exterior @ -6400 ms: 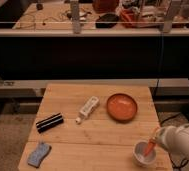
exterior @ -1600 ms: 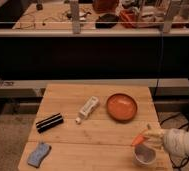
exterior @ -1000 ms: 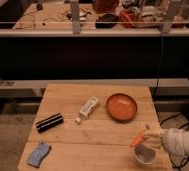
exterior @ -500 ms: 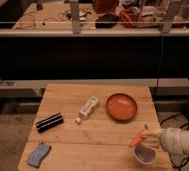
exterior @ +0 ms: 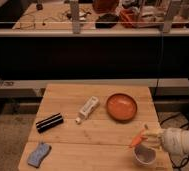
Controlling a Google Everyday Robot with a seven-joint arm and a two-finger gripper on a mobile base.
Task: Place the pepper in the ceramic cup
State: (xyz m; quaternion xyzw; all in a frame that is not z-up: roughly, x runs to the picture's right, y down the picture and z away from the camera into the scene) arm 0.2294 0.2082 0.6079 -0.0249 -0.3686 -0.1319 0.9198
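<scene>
landmark = the orange bowl [exterior: 121, 106], wide and round, sitting on the wooden table [exterior: 103, 135] toward its far right.

gripper [exterior: 144, 136] comes in from the right edge on a pale arm [exterior: 180, 140], nearer the camera than the bowl and a bit right of it, close to the table's front right corner. its fingers [exterior: 149, 131] look pinched on the pepper [exterior: 136, 140], though the grip is partly blurred so i can't be fully sure how the tips sit. pepper is small, slender, orange-red, tilted w/ one end down-left, poking out from the gripper's left side. it's held in the air, not touching the tabletop.

ceramic cup [exterior: 145, 156] stands upright on the table just below the pepper in view, i.e. nearer the camera than the bowl, by the front right corner. round, white, pale inside. pepper is above the cup's left rim area, not inside it; whether tip and rim touch, can't tell.

left of the bowl, just beside it: white tube-like bottle [exterior: 87, 109] lying on its side, angled. further left and a bit nearer the camera than the bowl: black flat bar-shaped thing [exterior: 49, 122], also lying angled. well apart from the bowl, at the front left corner: blue sponge-like item [exterior: 38, 154].

behind the bowl, past the table's far edge: dark shelf unit [exterior: 88, 50] w/ cluttered top.
</scene>
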